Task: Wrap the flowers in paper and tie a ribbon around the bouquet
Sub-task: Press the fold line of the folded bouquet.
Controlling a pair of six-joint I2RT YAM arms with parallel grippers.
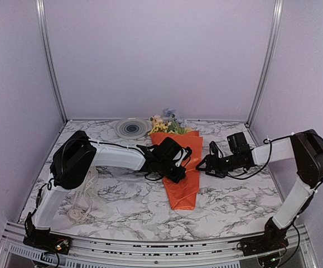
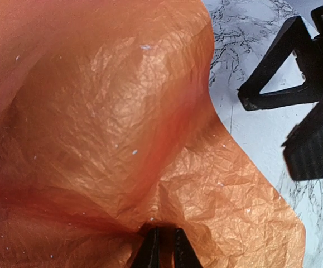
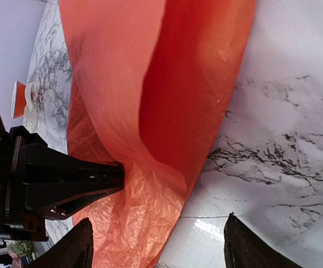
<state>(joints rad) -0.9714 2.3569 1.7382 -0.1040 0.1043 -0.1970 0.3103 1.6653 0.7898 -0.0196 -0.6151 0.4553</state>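
The bouquet lies in the middle of the table: an orange paper (image 1: 184,178) cone with its tip toward me and the flowers (image 1: 169,124) sticking out of the far, wide end. My left gripper (image 1: 178,176) is shut on a fold of the paper (image 2: 122,128), its fingertips (image 2: 150,248) pinching the crinkled sheet. My right gripper (image 1: 203,165) stands open just right of the cone, beside the paper (image 3: 167,84), with nothing between its fingers (image 3: 75,248). The cream ribbon (image 1: 85,195) lies loosely looped at the near left, beneath the left arm.
A round spool (image 1: 131,128) sits at the back left of the flowers. Marble tabletop (image 1: 234,192) shows to the right of the cone and near its tip. Frame posts and walls close in the back and both sides.
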